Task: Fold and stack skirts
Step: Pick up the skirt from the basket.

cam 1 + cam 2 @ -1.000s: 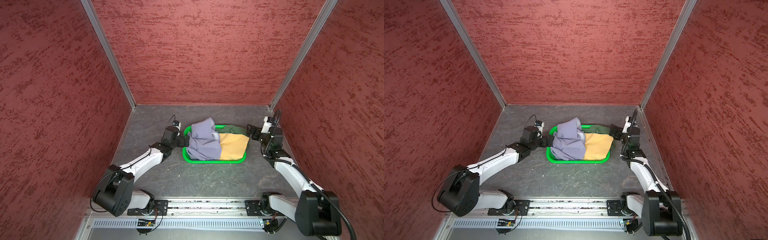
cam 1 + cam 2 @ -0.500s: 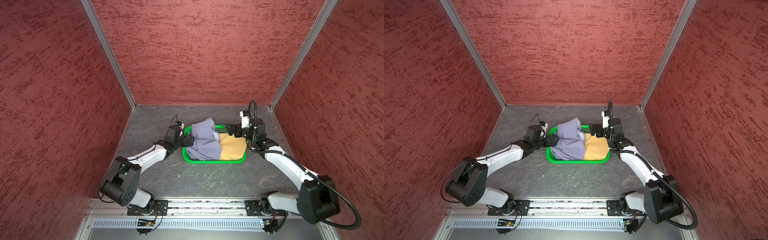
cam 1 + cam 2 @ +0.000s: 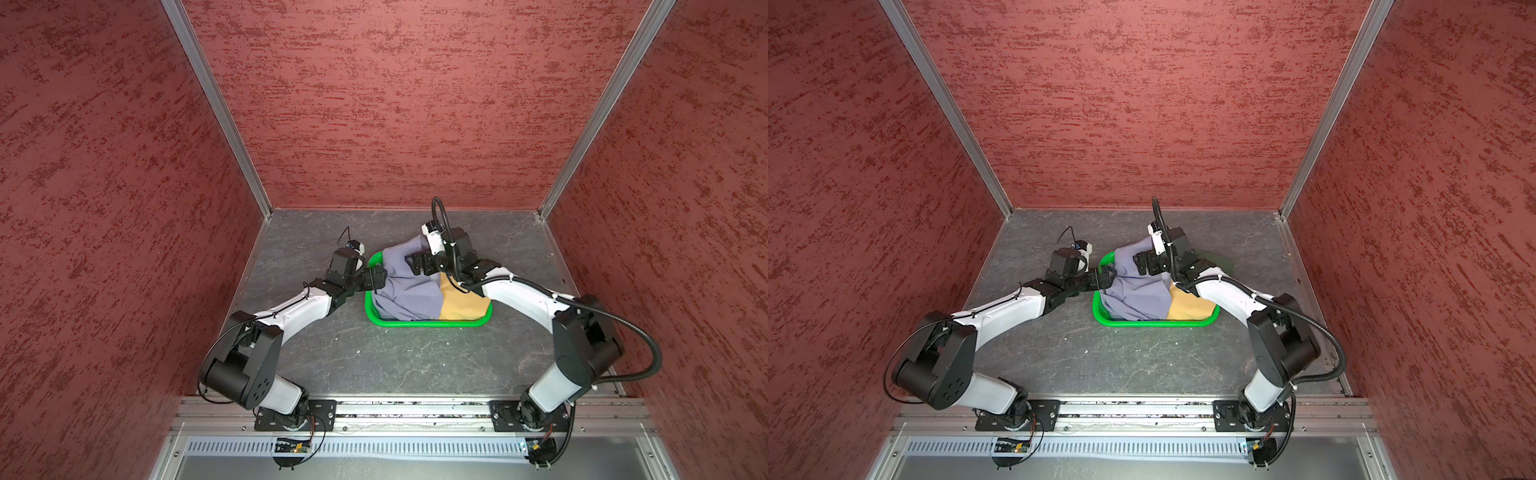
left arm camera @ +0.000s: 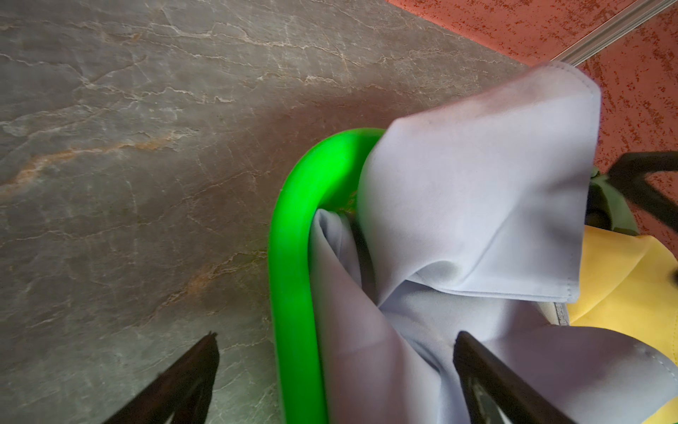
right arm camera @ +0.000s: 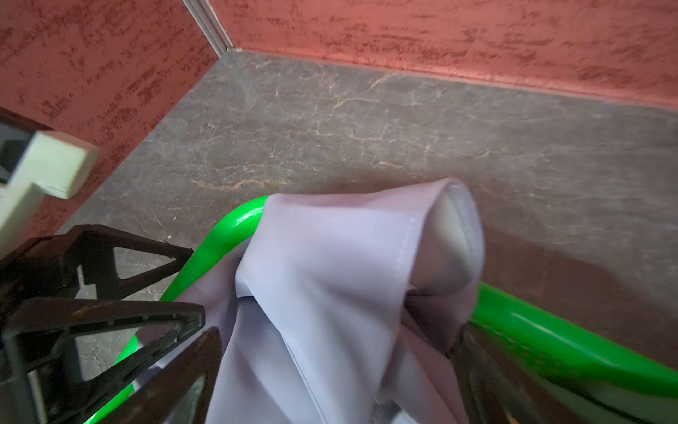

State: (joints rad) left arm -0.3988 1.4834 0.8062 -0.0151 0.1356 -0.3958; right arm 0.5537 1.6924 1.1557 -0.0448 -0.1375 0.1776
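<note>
At frame centre the lavender-grey skirt [image 3: 409,291] sits heaped in the green basket [image 3: 415,323] beside the mustard-yellow skirt [image 3: 461,305], and the left gripper [image 3: 380,277] and right gripper [image 3: 415,266], both spread and empty, flank it: seemingly the pick-up step, needing jaws closed on cloth, not rim.

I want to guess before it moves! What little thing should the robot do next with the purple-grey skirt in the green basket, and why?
Probably pinch the lavender-grey skirt with both. The left end effector and right end effector stand open at its folds, nothing held, and it lies topmost in the basket, so it likely comes out first.
</note>
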